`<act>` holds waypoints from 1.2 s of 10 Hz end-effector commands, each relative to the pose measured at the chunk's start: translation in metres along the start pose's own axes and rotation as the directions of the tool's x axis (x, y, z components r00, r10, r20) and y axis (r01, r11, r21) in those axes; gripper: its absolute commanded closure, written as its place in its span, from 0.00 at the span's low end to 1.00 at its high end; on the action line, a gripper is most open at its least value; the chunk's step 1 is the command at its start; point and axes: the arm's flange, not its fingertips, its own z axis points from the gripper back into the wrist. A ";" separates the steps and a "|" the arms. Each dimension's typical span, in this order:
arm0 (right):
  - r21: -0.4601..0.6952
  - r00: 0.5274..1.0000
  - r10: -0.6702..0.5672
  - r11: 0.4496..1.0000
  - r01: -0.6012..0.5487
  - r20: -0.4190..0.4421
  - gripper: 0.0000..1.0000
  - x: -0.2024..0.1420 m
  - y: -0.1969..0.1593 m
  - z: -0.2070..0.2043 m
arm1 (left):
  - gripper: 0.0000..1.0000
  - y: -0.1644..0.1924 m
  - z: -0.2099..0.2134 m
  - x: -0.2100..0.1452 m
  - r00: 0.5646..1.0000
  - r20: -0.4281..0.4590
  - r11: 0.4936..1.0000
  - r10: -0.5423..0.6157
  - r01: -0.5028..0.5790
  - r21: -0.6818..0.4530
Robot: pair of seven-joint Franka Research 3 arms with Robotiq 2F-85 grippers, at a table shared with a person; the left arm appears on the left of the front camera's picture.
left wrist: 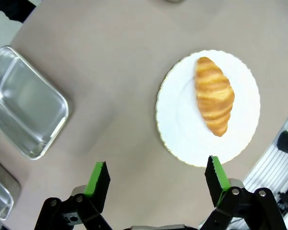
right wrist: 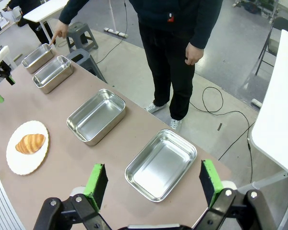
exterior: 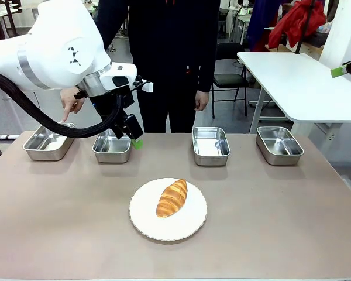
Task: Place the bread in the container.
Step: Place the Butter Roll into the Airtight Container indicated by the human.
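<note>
Bread (exterior: 171,198) lies aslant on the white plate (exterior: 190,225) at table centre, untouched. Four steel pans line the far edge; the person's hand (exterior: 69,104) points at the container (exterior: 40,148) at ten o'clock, its rim partly hidden by the cable. Left gripper (left wrist: 157,178) hovers with fingers spread, the plate at one o'clock. Right gripper (right wrist: 153,180) is likewise spread, empty.

Brown-grey table (exterior: 269,222) carrying four shallow steel pans in a row along its far edge — container (exterior: 48,142) at far left, second pan (exterior: 112,147), third pan (exterior: 210,146), fourth pan (exterior: 279,144) — plus a round white scalloped plate (exterior: 143,219) nearer the middle.
</note>
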 end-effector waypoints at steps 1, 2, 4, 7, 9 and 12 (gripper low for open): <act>0.003 1.000 0.001 1.000 -0.001 0.009 0.00 0.001 0.000 0.000 | 0.00 -0.034 -0.014 0.017 0.996 -0.045 0.997 0.073 -0.072 0.029; 0.003 1.000 0.001 1.000 -0.001 0.009 0.00 0.001 0.000 0.000 | 0.00 -0.055 -0.022 0.028 0.991 -0.050 0.992 0.120 -0.118 0.051; 0.003 1.000 0.001 1.000 -0.001 0.009 0.00 0.001 0.000 0.000 | 0.00 -0.081 -0.046 0.040 0.965 -0.068 0.966 0.254 -0.250 0.067; 0.003 1.000 0.001 1.000 -0.001 0.009 0.00 0.001 0.000 0.000 | 0.00 -0.106 -0.078 0.051 0.955 -0.080 0.948 0.287 -0.271 0.167; 0.003 1.000 0.001 1.000 -0.001 0.009 0.00 0.001 0.000 0.000 | 0.00 -0.117 -0.094 0.055 0.951 -0.088 0.940 0.297 -0.276 0.201; 0.003 1.000 0.001 1.000 -0.001 0.009 0.00 0.001 0.000 0.000 | 0.00 -0.121 -0.112 0.051 0.946 -0.090 0.941 0.312 -0.294 0.168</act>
